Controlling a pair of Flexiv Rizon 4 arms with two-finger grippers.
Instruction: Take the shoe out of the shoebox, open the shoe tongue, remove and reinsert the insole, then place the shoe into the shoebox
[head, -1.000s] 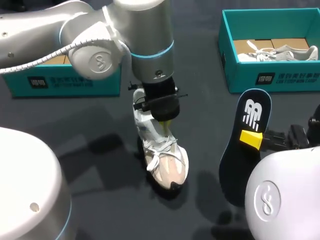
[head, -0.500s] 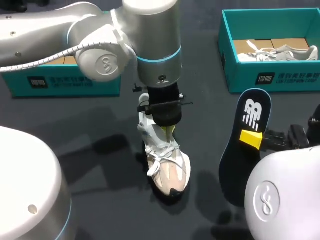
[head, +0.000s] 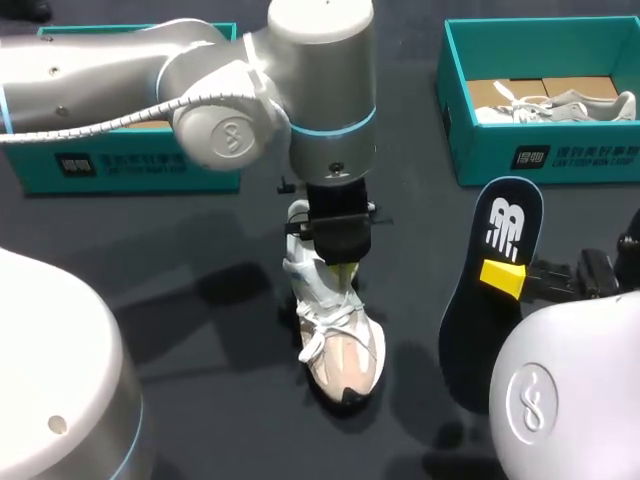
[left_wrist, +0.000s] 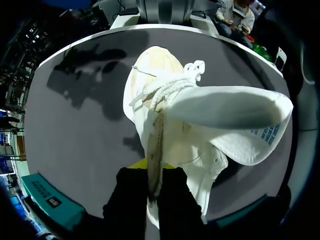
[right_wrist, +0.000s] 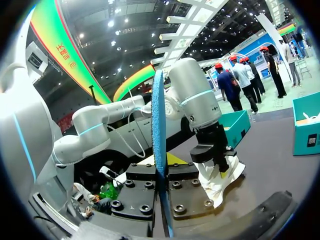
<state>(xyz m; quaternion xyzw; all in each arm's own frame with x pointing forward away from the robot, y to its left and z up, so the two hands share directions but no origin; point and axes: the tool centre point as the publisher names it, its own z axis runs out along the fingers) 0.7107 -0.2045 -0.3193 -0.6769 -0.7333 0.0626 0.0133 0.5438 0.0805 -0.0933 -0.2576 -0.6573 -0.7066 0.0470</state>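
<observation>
Surface (head: 200, 330): dark grey, matt, with soft shadows of the arms on it.

Shoebox (head: 490, 150): teal card, open, at the far right corner. Inside, a second shoe (head: 560, 103), pale grey-white with loose laces, lies on its side on brown card.

Second box (head: 130, 165): teal, at the far left edge, largely hidden by the left arm; its contents cannot be made out.

Shoe (head: 340, 340): white mesh upper with beige toe panels and a dark sole tip, near the middle of the surface, toe toward the near edge. The tongue (left_wrist: 235, 112) is folded out wide. White laces (left_wrist: 165, 87) are bunched over the forefoot.

Left hand (head: 343, 262): clamped on the shoe from above, apparently on an edge of the upper beside the tongue.

Insole (head: 490, 290): dark, flat, foot-shaped, with a pale printed heel, held over the right side of the surface, well apart from the shoe.

Right hand (head: 500, 277): clenched on the insole at mid-length; in the right wrist view the insole (right_wrist: 159, 125) stands edge-on between the fingers.
</observation>
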